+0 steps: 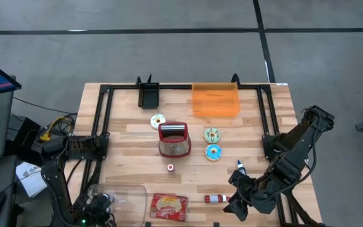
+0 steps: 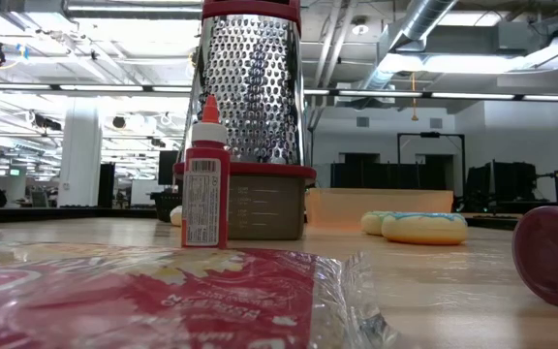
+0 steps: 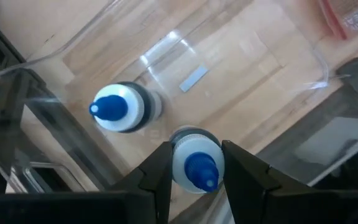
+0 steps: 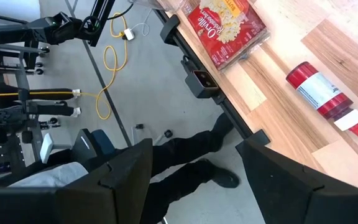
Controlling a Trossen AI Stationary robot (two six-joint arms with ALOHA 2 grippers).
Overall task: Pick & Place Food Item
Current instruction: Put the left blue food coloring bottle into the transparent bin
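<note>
A clear plastic container [image 1: 130, 190] stands at the table's near left corner. Inside it, a white bottle with a blue cap [image 3: 118, 108] stands upright. My left gripper [image 3: 196, 148] points down into the container, shut on a second blue-capped bottle [image 3: 197, 167]; in the high view it [image 1: 99, 203] is mostly hidden by the arm. My right gripper [image 4: 194, 155] hangs open just inside the table's near edge, close to a red bottle [image 1: 216, 198] lying on its side. My left gripper pinches the blue-capped bottle's white shoulder [image 3: 180, 163], just below the cap, between its two fingers [image 3: 159, 163]. The fingers come from above, pointing down. The bottle is upright, cap up, inside the clear container; its base is hidden, so I cannot tell whether it stands on the floor.
A popcorn bag [image 1: 169, 207] lies by the near edge. A small red bottle [image 2: 204, 184] stands before the red-topped grater [image 1: 174, 139]. Three donuts [image 1: 213, 151] lie around it. A black bin [image 1: 149, 94] and an orange container [image 1: 216, 101] stand at the far edge. A person's legs [image 4: 185, 155] show below.
</note>
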